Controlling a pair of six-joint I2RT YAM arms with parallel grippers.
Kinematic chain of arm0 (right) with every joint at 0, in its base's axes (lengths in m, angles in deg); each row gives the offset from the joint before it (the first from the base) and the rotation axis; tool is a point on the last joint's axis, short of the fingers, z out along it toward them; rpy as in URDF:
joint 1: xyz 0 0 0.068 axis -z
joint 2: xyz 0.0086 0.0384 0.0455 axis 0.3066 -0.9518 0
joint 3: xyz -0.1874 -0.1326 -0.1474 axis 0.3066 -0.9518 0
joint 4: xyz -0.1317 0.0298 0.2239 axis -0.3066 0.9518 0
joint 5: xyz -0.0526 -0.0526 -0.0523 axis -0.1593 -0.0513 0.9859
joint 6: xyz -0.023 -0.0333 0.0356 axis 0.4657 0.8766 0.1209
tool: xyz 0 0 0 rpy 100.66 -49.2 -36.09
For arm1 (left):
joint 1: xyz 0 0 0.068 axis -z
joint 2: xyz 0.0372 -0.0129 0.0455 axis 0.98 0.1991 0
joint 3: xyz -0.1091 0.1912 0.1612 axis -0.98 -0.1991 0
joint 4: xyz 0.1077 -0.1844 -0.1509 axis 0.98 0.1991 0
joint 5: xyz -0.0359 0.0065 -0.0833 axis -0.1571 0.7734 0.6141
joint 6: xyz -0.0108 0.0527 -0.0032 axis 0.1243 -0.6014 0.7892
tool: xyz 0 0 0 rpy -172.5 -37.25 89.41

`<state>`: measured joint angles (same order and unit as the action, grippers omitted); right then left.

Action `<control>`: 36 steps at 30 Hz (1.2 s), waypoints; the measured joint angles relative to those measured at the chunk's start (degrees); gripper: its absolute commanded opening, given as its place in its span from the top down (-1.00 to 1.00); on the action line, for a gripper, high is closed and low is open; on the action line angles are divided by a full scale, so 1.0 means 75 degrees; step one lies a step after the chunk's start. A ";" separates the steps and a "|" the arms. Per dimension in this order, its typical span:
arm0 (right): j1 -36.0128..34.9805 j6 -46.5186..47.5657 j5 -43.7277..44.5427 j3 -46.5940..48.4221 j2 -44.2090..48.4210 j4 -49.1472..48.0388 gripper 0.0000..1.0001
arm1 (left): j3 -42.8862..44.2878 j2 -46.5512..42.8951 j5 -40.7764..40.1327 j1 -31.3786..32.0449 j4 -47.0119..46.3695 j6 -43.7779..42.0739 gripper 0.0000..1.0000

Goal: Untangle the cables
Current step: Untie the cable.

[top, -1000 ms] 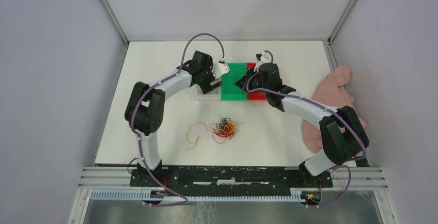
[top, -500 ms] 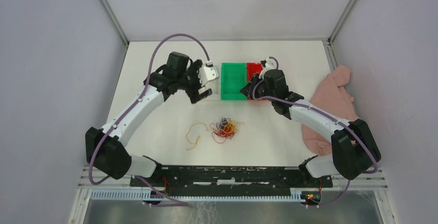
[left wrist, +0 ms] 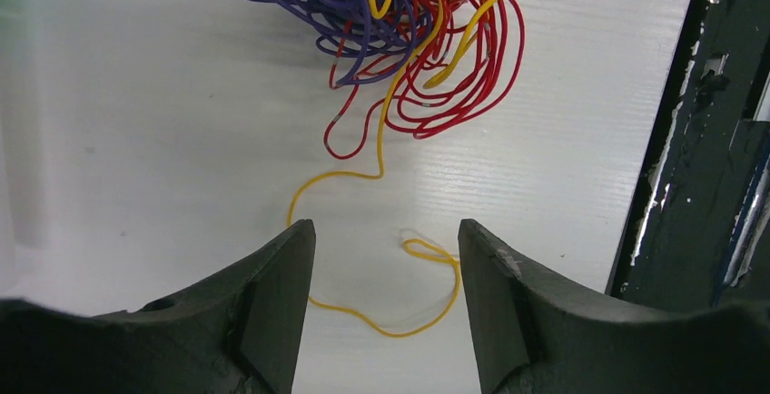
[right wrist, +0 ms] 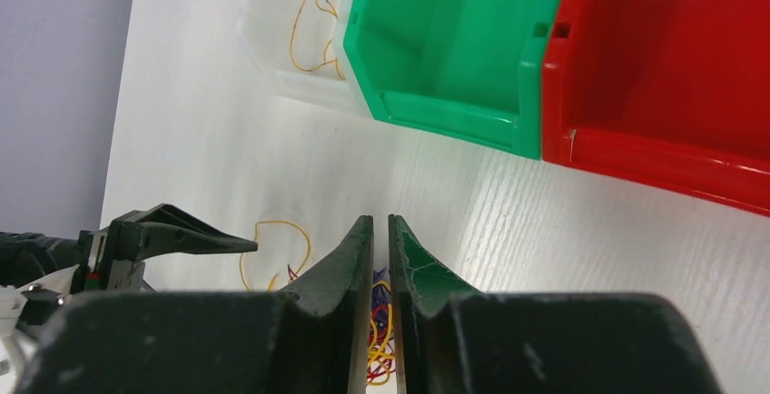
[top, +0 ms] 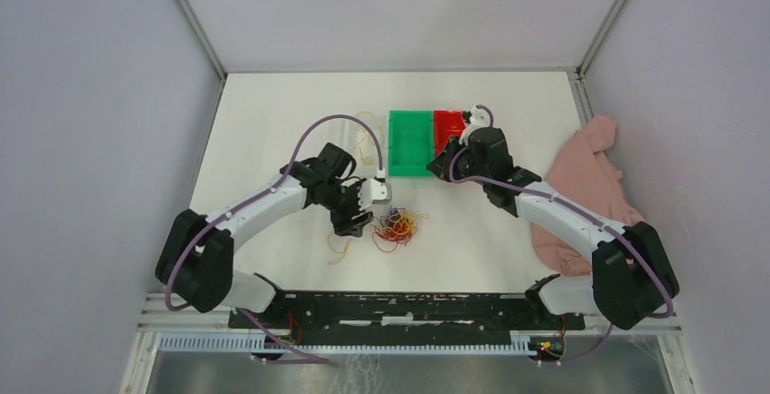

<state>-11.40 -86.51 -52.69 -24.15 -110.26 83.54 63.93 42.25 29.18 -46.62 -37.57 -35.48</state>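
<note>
A tangle of red, yellow and dark purple cables point(top: 398, 226) lies at the table's middle, near the front. A loose yellow cable point(top: 343, 240) trails off to its left. My left gripper point(top: 360, 220) hovers low over that strand, open. In the left wrist view the yellow cable point(left wrist: 397, 334) curls on the table between and under the fingers of the left gripper point(left wrist: 386, 240); the tangle point(left wrist: 409, 31) lies just beyond. My right gripper point(top: 445, 153) hangs by the bins. In the right wrist view the right gripper point(right wrist: 381, 221) has its jaws almost together, holding nothing.
A clear bin point(top: 356, 144) with a yellow wire point(right wrist: 309, 22) in it, a green bin point(top: 410, 142) and a red bin point(top: 447, 126) stand in a row at the back. A pink cloth point(top: 586, 185) lies at the right edge. The black base rail point(top: 409, 308) runs along the front.
My left arm has swung from the clear bin forward to the loose yellow cable beside the tangle. Its jaws have narrowed somewhat. The right gripper shifted slightly by the bins.
</note>
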 measured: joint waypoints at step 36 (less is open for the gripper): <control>-0.0032 -0.0195 -0.0163 -0.0067 0.0542 0.0213 0.61 | 0.0093 -0.0787 -0.1303 0.0478 0.0006 -0.0408 0.79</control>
<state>-11.64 -87.98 -53.91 -24.65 -106.20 85.14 64.63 36.35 19.41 -43.03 -37.53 -38.54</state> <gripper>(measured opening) 0.155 0.103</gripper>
